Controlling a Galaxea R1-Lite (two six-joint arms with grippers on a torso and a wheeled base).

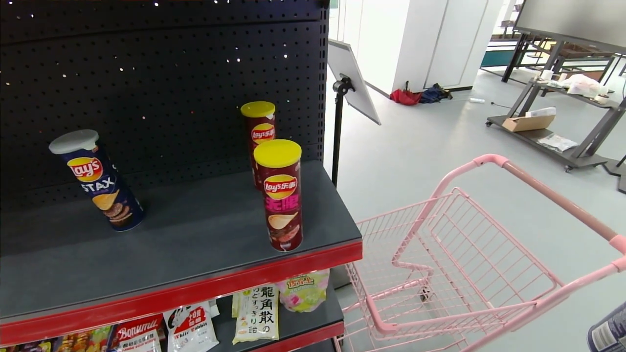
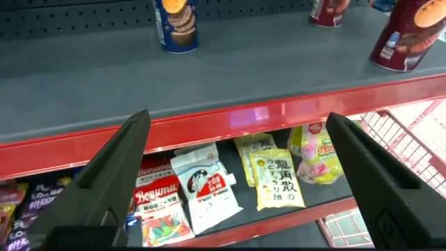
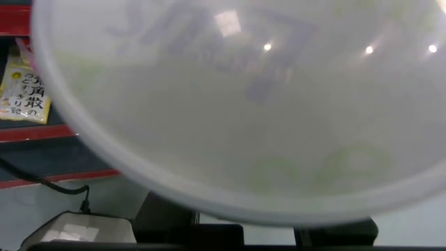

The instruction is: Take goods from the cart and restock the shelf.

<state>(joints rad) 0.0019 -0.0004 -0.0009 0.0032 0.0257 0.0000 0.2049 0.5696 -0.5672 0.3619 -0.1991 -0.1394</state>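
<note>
At the lower right corner of the head view, a second blue can [image 1: 609, 328] pokes in beside the cart [image 1: 489, 161], well apart from the shelf [image 1: 195, 244]. Its pale lid [image 3: 244, 104] sits right up against the right wrist camera. The can is therefore probably carried by the right gripper, though whether that pincer is clenched on it cannot be told. The left gripper [image 2: 237, 118] hangs released and empty before the shelf's red front edge, over the snack bags [image 2: 209, 195] on the level below.

On the shelf, a blue can [image 1: 100, 183] stands at the left of the head view. The front red can [image 1: 282, 195] stands at centre near the edge, and the back red can [image 1: 259, 127] stands behind it by the pegboard [image 1: 161, 88].

The step in hand looks like the carry from cart to shelf. The next move calls for lifting the second blue can above the red edge and swinging it toward the frame's left. It then has to be set upright on the bare deck between the blue can and the red pair, likely next to its match. The path should stay clear of the front red can, which stands close enough to the edge to be knocked off. Release should wait until the base sits flat.
</note>
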